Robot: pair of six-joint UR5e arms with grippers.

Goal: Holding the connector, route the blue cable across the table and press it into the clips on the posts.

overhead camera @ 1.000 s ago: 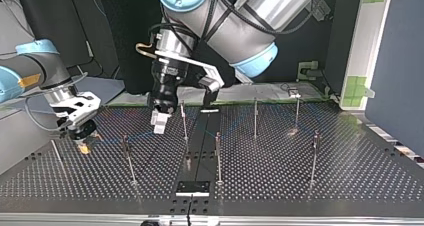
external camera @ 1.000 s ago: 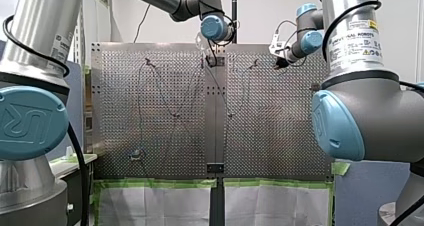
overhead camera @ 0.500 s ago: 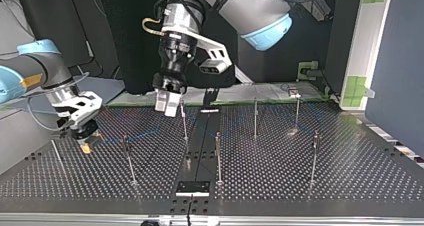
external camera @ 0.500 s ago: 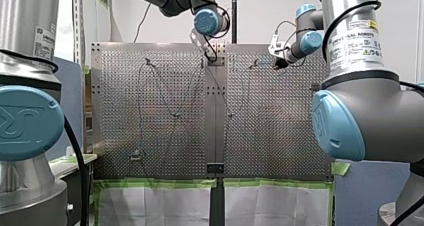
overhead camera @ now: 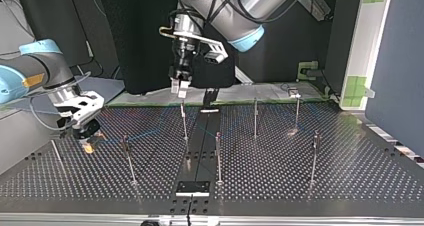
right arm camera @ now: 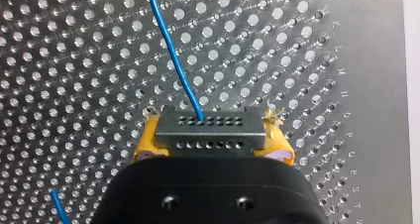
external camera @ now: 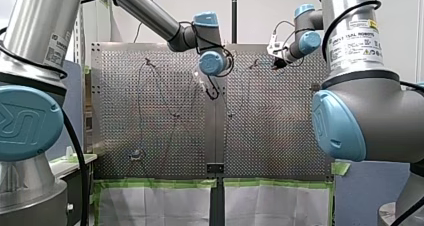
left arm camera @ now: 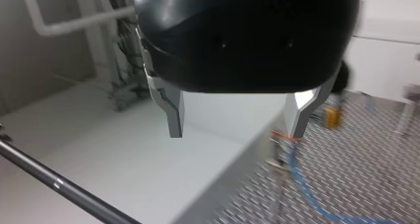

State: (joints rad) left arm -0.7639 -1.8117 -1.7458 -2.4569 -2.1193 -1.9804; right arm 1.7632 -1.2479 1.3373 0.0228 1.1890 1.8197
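Note:
My right gripper (right arm camera: 210, 152) is shut on the grey connector (right arm camera: 207, 133), which sits between its yellow pads (right arm camera: 146, 143). The blue cable (right arm camera: 174, 55) leaves the connector and runs over the perforated plate. At the top view's left the same gripper (overhead camera: 86, 137) hangs low over the table, and the cable (overhead camera: 147, 133) trails from it toward the middle posts. My left gripper (overhead camera: 179, 87) hovers open and empty above the post (overhead camera: 183, 120) near the centre strip. Its metal fingers (left arm camera: 175, 116) stand wide apart, with the cable (left arm camera: 303, 196) lying on the plate below them.
Several thin upright posts stand on the table, such as the centre post (overhead camera: 217, 156), the far right-hand post (overhead camera: 255, 118), the outer right post (overhead camera: 314, 157) and the left post (overhead camera: 128, 160). A black strip (overhead camera: 199, 151) runs down the table's middle.
My left gripper has come down toward the table and moved right in the top view, toward the far edge, turning as it went. My right gripper has stayed almost still with the connector.

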